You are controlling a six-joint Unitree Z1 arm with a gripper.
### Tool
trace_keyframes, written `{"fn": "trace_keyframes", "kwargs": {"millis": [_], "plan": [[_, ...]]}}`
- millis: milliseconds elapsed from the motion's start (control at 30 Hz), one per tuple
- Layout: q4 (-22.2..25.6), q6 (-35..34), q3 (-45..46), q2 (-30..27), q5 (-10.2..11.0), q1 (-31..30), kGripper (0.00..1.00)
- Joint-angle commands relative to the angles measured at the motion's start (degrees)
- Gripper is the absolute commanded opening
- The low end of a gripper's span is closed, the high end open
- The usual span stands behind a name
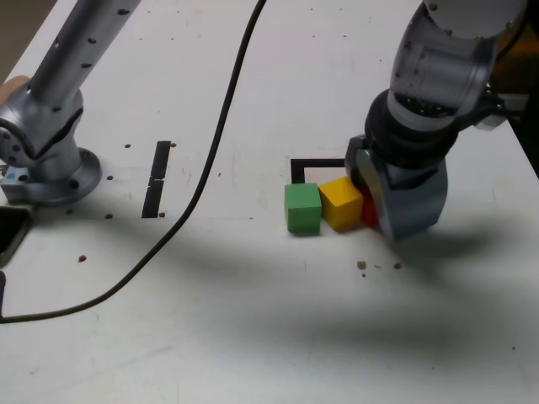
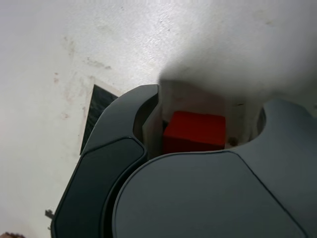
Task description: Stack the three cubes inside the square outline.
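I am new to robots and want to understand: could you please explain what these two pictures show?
The machine is a single robot arm ending in a gripper. The exterior view comes from a camera off the arm; the wrist view comes from a camera on its wrist.

On the white table lie a green cube, a yellow cube and, partly hidden by the gripper, a red cube. Behind them, part of a black square outline shows; a dark cable also crosses the table.

In the wrist view the open jaws stand around the red cube, with a gap on one side, so it does not look gripped.
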Motion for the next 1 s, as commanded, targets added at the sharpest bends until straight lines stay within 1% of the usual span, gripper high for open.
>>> {"fn": "trace_keyframes", "kwargs": {"millis": [0, 100, 233, 367, 467, 533, 600, 700, 867, 967], "plan": [[-0.49, -0.05, 0.12, -0.75, -0.57, 0.08, 0.33], [-0.75, -0.03, 0.02, -0.96, -1.91, 0.10, 0.26], [-0.36, -1.03, 0.25, -1.31, -4.56, 0.46, 0.19], [-0.48, -2.79, 0.68, -1.76, -7.03, 1.04, 0.15], [-1.48, -3.98, 0.02, -2.62, -9.49, 1.50, 0.11], [-1.83, -4.60, -1.00, -3.32, -10.45, 1.63, 0.10], [-1.63, -5.65, -2.57, -4.42, -10.88, 1.73, 0.10], [-0.37, -8.19, -4.61, -6.52, -9.83, 2.27, 0.10], [2.78, -14.47, -4.99, -9.57, -5.87, 5.18, 0.10], [4.18, -18.51, -3.75, -10.76, -3.99, 7.65, 0.10]]}}
